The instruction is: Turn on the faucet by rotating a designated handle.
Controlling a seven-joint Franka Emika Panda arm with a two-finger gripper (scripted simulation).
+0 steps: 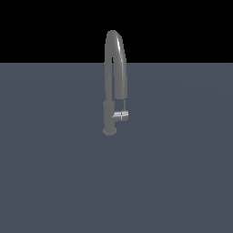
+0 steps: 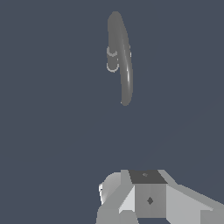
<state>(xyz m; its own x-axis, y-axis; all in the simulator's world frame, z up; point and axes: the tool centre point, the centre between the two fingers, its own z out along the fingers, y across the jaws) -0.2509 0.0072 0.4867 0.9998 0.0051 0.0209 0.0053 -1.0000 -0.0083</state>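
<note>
The grey faucet [image 1: 109, 98] stands upright on the flat grey surface, with a high arched spout [image 1: 120, 63] that bends down toward the exterior view's right. The handle [image 1: 121, 116], a short shiny stub, sticks out of the lower column toward the exterior view's right, just under the spout's end. The gripper does not show in the exterior view. In the wrist view the faucet [image 2: 124, 65] is seen from above and lies well away from my gripper [image 2: 146, 192], which touches nothing. Only blocky grey parts of the gripper show, so its opening is unclear. The handle is not clear in this view.
The flat dark grey surface [image 1: 173, 173] spreads all around the faucet in both views. Nothing else shows on it.
</note>
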